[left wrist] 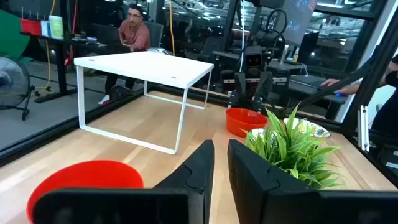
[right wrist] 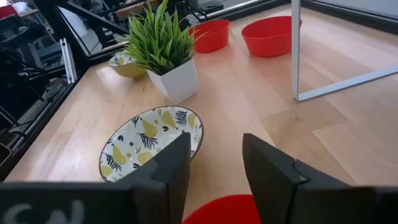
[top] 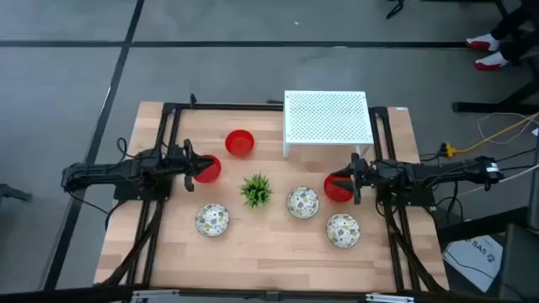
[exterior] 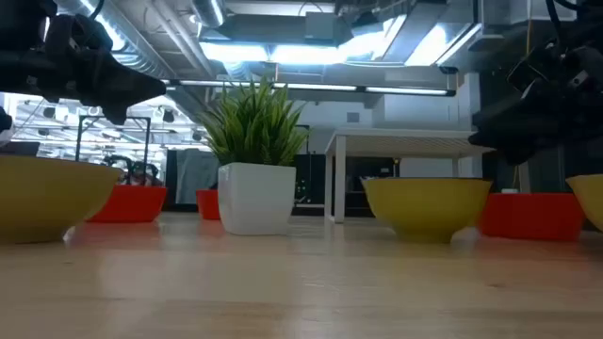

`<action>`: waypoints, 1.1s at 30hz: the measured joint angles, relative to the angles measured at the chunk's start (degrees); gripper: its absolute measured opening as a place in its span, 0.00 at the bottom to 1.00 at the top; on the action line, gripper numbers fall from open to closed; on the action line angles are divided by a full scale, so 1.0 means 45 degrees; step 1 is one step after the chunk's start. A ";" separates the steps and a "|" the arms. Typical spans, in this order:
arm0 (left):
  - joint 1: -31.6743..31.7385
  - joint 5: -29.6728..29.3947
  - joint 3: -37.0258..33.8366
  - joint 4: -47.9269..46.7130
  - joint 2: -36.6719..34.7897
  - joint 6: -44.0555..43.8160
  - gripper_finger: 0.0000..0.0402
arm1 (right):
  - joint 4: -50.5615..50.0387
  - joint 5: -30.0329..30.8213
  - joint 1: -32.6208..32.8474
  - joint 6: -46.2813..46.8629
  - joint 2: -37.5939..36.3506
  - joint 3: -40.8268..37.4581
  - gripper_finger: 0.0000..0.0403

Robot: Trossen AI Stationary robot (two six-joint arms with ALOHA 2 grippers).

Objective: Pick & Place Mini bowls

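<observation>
Three glossy red bowls stand on the table in the high view: one [top: 207, 169] under my left gripper [top: 189, 163], one [top: 337, 188] under my right gripper [top: 353, 180], and one [top: 240, 143] farther back. Three patterned bowls [top: 212, 220] [top: 303, 202] [top: 343, 230] sit nearer the front edge. The low view shows both grippers hovering above the bowls. My left gripper [left wrist: 221, 149] shows only a narrow gap, with its red bowl [left wrist: 87, 180] beside the fingers. My right gripper [right wrist: 214, 155] is open, its red bowl [right wrist: 224, 210] below the gap.
A small green plant in a white pot [top: 257, 190] stands mid-table between the bowls. A white perforated rack [top: 327, 118] on thin legs stands at the back, just right of centre. Black frame rails [top: 160, 143] run along both table sides. A person [left wrist: 134, 31] sits beyond the table.
</observation>
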 joint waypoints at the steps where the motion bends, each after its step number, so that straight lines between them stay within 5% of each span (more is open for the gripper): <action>1: 0.0000 0.0001 0.0000 0.0004 0.0000 0.0004 0.10 | 0.0000 0.0001 0.0000 0.0000 0.0000 0.0000 0.36; 28: 0.0000 0.0000 -0.0001 0.0000 0.0000 0.0000 0.11 | 0.0141 0.0006 0.0000 0.0000 0.0000 0.0032 0.36; 33: 0.0000 0.0000 0.0003 -0.0001 -0.0001 0.0000 0.10 | -0.1438 0.0011 0.0000 -0.0015 0.0001 0.1377 0.36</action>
